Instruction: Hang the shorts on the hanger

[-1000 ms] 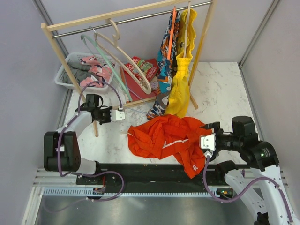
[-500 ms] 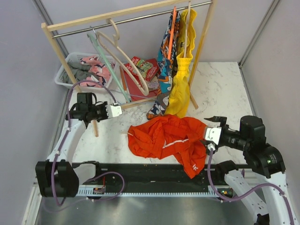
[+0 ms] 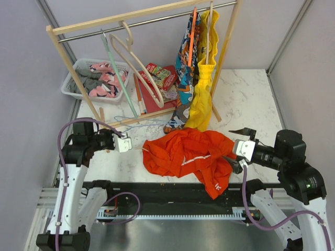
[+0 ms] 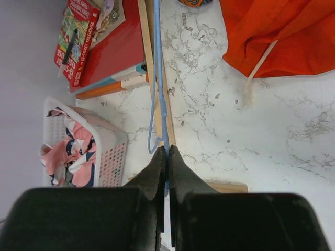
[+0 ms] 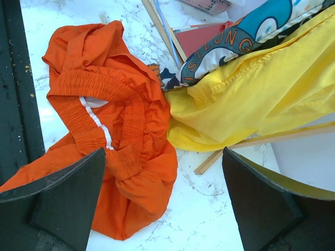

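Orange shorts [image 3: 183,154] on table [image 3: 246,99] | left fingers [image 4: 156,175] pinch hanger [image 4: 163,112] | right fingers [image 5: 63,201] spread

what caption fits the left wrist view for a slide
Left gripper shut on the light-blue hanger, orange shorts lying apart on the table

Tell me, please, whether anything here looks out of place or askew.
Yes. The shorts lie crumpled in a heap on the table, and part of them spills onto the black rail at the near edge. The hanger is off the rack, low by its foot, pinched in the shut left tool.
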`<state>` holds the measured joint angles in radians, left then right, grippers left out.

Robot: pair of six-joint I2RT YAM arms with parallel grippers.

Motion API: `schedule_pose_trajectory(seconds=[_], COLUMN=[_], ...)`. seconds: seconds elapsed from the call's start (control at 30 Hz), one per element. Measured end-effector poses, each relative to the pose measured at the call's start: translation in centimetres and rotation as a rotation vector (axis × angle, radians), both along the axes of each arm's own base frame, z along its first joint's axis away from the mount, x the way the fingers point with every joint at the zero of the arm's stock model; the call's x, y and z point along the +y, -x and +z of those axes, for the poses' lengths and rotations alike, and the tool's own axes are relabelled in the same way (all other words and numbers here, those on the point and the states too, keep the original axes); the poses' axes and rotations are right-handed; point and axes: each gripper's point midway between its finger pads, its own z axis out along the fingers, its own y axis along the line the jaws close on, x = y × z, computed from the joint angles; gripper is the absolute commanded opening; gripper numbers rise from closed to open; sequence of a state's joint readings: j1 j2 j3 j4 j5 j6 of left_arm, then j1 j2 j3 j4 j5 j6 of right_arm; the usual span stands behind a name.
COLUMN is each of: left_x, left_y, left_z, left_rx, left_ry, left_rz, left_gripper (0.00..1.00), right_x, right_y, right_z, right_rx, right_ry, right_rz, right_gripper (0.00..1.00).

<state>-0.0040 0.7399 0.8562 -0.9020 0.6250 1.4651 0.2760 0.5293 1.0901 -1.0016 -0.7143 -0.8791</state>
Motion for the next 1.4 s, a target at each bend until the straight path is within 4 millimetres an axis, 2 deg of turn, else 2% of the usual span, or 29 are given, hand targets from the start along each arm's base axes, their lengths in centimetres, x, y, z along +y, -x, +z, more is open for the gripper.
schedule_pose_trajectory(seconds=[0.2,0.33,0.47,0.53,0.63,0.77,0.93,1.03,1.17,1.27,1.4], left_x=[-1.0,-2.0,-2.8,-3.3,-4.6,-7.5,-10.3,-12.4,-16.6,-19.2,-21.1], left_y=[2.7,4.8,5.5,5.5,4.9,5.5,8.9,9.8,10.0,9.4,8.0], left_z=[1.7,2.4,3.5,3.9,4.7,4.7,4.1,5.3,7.5,7.1,6.1], left_rx=[-0.078,-0.065,-0.014,0.050,0.157,0.284,0.398,0.467,0.515,0.564,0.619], left_ry=[0.024,0.054,0.088,0.112,0.146,0.158,0.126,0.106,0.069,0.025,-0.001], left_rz=[-0.067,-0.127,-0.163,-0.169,-0.184,-0.251,-0.314,-0.308,-0.287,-0.229,-0.131], left_gripper=[0.02,0.02,0.02,0.02,0.02,0.02,0.02,0.02,0.02,0.02,0.02], right_x=[0.1,0.4,1.5,2.3,3.2,3.9,4.3,4.3,4.5,4.6,4.4], right_y=[0.3,0.8,1.1,0.5,-0.7,-1.7,-2.5,-2.8,-2.9,-2.7,-2.0], right_z=[0.7,1.8,4.0,5.1,5.3,5.1,5.4,4.9,3.9,2.8,1.2], right_rx=[0.000,0.008,0.074,0.135,0.226,0.318,0.338,0.340,0.328,0.309,0.267], right_ry=[-0.018,-0.048,-0.100,-0.127,-0.150,-0.189,-0.218,-0.204,-0.158,-0.095,-0.012], right_rz=[0.000,0.016,0.061,0.080,0.088,0.069,0.062,0.068,0.099,0.149,0.216], right_gripper=[0.98,0.98,0.95,0.94,0.95,0.94,0.94,0.94,0.94,0.96,0.96])
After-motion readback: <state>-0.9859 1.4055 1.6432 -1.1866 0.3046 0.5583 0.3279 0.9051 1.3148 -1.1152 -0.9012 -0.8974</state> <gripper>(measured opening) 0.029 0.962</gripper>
